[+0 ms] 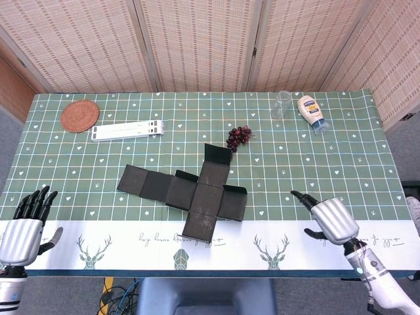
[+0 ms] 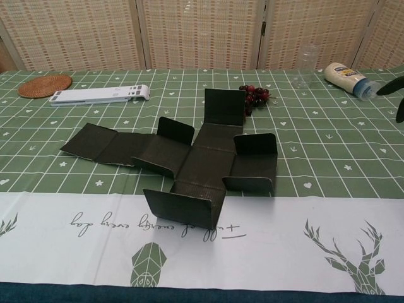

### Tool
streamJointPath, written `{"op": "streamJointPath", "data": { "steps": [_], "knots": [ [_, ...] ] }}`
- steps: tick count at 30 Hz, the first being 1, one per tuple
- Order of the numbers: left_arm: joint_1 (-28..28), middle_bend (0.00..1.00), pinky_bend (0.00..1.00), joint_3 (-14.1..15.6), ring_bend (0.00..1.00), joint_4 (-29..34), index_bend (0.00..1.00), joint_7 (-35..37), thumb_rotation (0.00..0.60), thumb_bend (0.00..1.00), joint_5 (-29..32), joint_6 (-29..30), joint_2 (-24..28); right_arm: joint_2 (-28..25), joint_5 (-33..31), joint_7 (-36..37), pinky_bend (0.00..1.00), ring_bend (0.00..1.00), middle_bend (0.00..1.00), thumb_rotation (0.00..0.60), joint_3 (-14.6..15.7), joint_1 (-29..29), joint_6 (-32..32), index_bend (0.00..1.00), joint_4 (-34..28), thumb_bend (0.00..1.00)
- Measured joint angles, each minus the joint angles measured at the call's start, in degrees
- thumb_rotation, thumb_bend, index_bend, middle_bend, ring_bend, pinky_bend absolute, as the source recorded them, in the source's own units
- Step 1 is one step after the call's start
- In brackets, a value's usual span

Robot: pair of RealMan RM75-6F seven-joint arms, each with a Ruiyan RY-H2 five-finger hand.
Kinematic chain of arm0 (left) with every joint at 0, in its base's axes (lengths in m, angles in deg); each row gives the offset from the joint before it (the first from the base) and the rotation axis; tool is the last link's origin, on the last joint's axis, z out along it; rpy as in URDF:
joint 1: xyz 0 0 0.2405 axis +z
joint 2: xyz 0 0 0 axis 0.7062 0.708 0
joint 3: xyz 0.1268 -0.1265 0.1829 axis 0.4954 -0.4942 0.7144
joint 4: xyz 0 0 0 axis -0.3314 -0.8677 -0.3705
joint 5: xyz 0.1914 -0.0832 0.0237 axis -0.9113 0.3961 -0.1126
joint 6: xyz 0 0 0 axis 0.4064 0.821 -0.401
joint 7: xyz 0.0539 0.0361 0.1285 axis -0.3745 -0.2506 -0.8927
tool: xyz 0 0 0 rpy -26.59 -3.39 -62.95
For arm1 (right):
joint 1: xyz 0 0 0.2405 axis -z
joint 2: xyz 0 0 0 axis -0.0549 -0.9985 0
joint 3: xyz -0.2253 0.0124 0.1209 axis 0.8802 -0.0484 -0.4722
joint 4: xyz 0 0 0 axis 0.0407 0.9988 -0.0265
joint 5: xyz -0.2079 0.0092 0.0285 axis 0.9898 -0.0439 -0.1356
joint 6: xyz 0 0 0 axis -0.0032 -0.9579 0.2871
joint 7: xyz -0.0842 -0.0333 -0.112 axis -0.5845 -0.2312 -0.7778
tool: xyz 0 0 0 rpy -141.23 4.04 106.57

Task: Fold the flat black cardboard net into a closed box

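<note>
Green checked cloth over the surface (image 1: 328, 151), with a white deer-print band along the lower edge.

Black cardboard net (image 1: 197, 193) at the centre of the frame, cross-shaped, long arm running to the left, apart from both hands. Looks light and stiff, creased along the fold lines; probably skids on the cloth if pushed from one side only. Best taken at the free edges of the outer flaps and swung up about the creases, with the middle panel pinned down by the other hand. Thin edges, so likely to bend if squeezed hard.

Right hand (image 1: 331, 220) low in the lower right of the head view, right of the net, holding nothing, thumb and fingers apart. Left hand (image 1: 26, 226) at the lower left corner, fingers straight and lying side by side, also holding nothing, well apart from the net.

Further up: a flat white stand (image 1: 126, 130) and a woven coaster (image 1: 80, 115) at upper left, a squeeze bottle (image 1: 312, 113) lying at upper right, a clear glass (image 1: 281, 104) just beside it, dark grapes (image 1: 239, 136) near the net's far flap.

From above, reads as almost flat. From the chest, shows several flaps already standing upright, the near one especially, but only dark fingertips of the right hand at the right edge, and no left hand at all.
</note>
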Motion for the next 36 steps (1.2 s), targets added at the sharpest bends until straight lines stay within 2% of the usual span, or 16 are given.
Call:
{"op": "streamJointPath", "data": {
  "steps": [4,10,22,28,36],
  "knots": [
    [0.2,0.00,0.09,0.3,0.02,0.2,0.01,0.1,0.600,0.30,0.2,-0.1,0.4,1.6,-1.7,-0.9,1.00,0.82,0.34,0.600,-0.2,-4.7,7.1,0.14,-1.3,0.30],
    [0.6,0.00,0.09,0.5,0.02,0.4,0.03,0.3,0.600,0.30,0.2,0.1,0.8,6.0,-4.1,0.0,1.00,0.82,0.34,0.600,-0.7,-9.5,13.1,0.18,-0.5,0.35],
    [1.0,0.00,0.09,0.9,0.02,1.5,0.04,0.2,0.600,0.30,0.6,-0.2,2.0,13.9,-8.2,7.2,1.00,0.82,0.35,0.600,-2.4,-17.3,21.5,0.18,4.6,0.38],
    [1.4,0.00,0.09,1.1,0.02,1.9,0.05,0.6,0.600,0.30,0.5,0.0,2.4,17.5,-9.6,7.2,1.00,0.83,0.35,0.600,-2.5,-20.2,24.4,0.18,6.6,0.38],
    [1.8,0.00,0.09,1.4,0.02,1.7,0.05,1.3,0.600,0.30,0.5,0.1,2.6,21.2,-9.5,4.8,1.00,0.83,0.35,0.600,-1.9,-23.6,26.5,0.18,5.9,0.38]
  ]
}}
